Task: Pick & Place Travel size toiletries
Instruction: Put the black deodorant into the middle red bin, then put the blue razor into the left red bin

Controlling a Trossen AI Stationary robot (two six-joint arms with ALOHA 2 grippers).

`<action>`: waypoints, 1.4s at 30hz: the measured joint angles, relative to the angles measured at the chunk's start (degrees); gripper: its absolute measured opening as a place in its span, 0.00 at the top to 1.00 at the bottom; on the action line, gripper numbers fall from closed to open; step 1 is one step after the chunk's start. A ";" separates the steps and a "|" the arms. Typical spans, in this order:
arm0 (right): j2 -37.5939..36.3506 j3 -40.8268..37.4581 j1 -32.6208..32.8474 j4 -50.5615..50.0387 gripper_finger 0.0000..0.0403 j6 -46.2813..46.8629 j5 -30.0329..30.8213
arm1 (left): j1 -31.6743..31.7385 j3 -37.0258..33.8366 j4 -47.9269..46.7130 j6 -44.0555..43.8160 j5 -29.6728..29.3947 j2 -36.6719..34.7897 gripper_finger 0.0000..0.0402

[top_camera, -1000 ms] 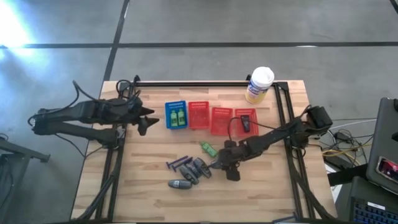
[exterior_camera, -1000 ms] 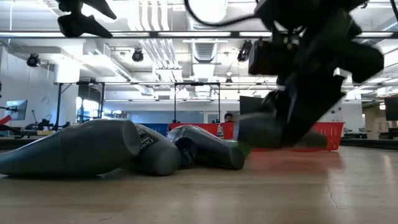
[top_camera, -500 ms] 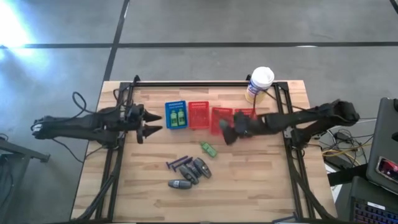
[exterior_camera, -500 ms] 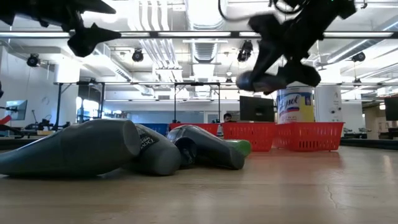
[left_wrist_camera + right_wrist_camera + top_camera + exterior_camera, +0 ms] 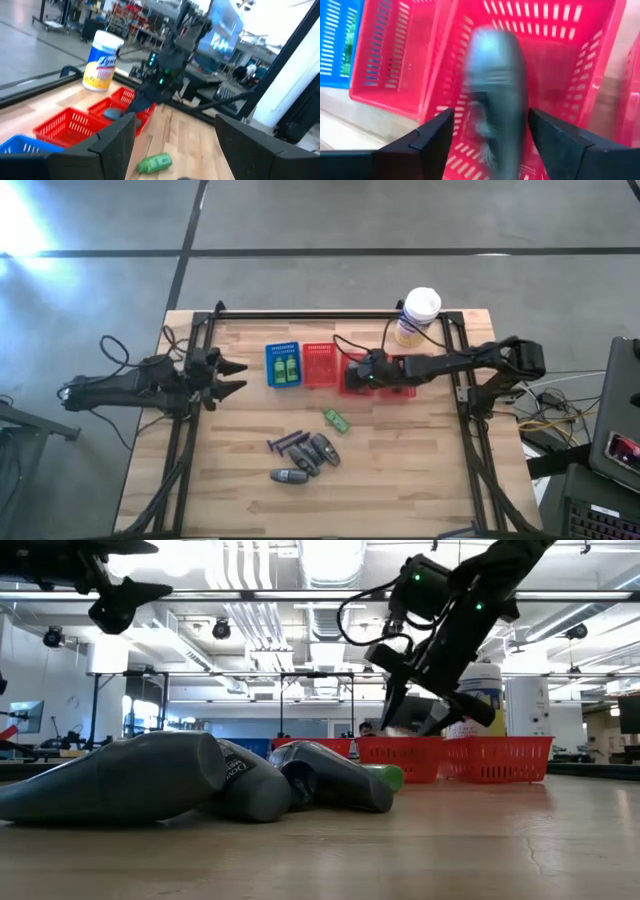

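My right gripper (image 5: pixel 352 377) stands open over the third basket from the left, a red mesh basket (image 5: pixel 348 358). In the right wrist view a blurred grey tube (image 5: pixel 495 75) shows between its spread fingers, with a gap on each side, inside the red basket (image 5: pixel 600 60). My left gripper (image 5: pixel 238 377) hangs open at the table's left, touching nothing. A green bottle (image 5: pixel 335 420) and several grey tubes (image 5: pixel 305 452) lie loose on the table's middle. The blue basket (image 5: pixel 283 352) holds two green bottles (image 5: pixel 285 368).
A white-lidded yellow canister (image 5: pixel 417 315) stands at the far right. Two more red baskets, one (image 5: pixel 320 365) left of the filled one and one (image 5: pixel 397 363) to its right, sit in the row. A black frame (image 5: pixel 300 313) borders the table's far edge and sides.
My right gripper has carried a grey tube up from beside the loose tubes toward the far edge, over the red basket, rolling its wrist. Its fingers have spread and let the tube go. My left gripper has sunk a little, drawn back toward the left edge and tipped level.
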 joint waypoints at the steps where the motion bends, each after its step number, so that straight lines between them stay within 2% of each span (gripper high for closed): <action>1: -0.24 0.27 0.00 -0.62 0.34 -0.17 0.11 | 0.00 -0.41 -0.50 -0.04 0.02 -0.41 0.31; 6: -3.13 1.33 0.11 -6.16 0.24 -4.50 0.01 | 0.00 -0.47 -2.13 0.29 -0.01 -2.35 0.31; 9: -5.36 2.28 0.32 -6.06 0.19 -15.68 -3.46 | 0.00 -0.53 -3.58 -0.74 -0.05 -3.04 0.31; 11: -6.30 3.09 0.84 -7.89 0.17 -19.87 -5.66 | 0.00 -0.53 -3.72 -1.51 -0.29 -3.18 0.31; 14: -7.54 3.62 1.00 -11.51 0.15 -20.13 -6.12 | 0.00 -0.51 -3.85 -1.55 -0.32 -3.07 0.31; 19: -9.22 3.70 1.08 -11.94 0.11 -21.65 -6.66 | 0.00 -0.51 -4.08 -1.59 -0.35 -2.91 0.31; 21: -9.29 3.70 1.41 -10.78 0.11 -23.09 -10.41 | 0.00 -0.51 -4.06 -1.62 -0.35 -2.91 0.31; 24: -8.23 3.70 2.55 -8.54 0.11 -29.78 -19.93 | 0.00 -0.51 -3.95 -1.70 -0.38 -2.64 0.31; 26: -7.33 3.68 4.28 -8.10 0.12 -33.71 -22.63 | 0.00 -0.51 -4.19 -1.70 -0.39 -2.57 0.31; 29: -6.22 3.86 6.22 -8.42 0.15 -36.29 -22.87 | 0.00 -0.51 -3.78 -3.46 -0.41 -2.50 0.31; 33: -5.70 3.86 6.16 -8.39 0.18 -35.30 -22.32 | -0.06 -0.47 -2.63 -19.87 0.10 -2.34 0.31; 39: -5.62 3.86 6.27 -8.57 0.18 -36.23 -22.62 | 0.04 -0.41 5.52 -24.96 -8.45 -0.37 0.31; 40: -5.62 3.86 6.21 -8.64 0.18 -36.21 -22.50 | 0.09 -0.27 6.00 -24.97 -7.89 0.67 0.31; 42: -5.62 3.86 6.16 -9.34 0.17 -36.21 -22.38 | 0.03 0.31 4.65 -23.87 -1.60 4.05 0.31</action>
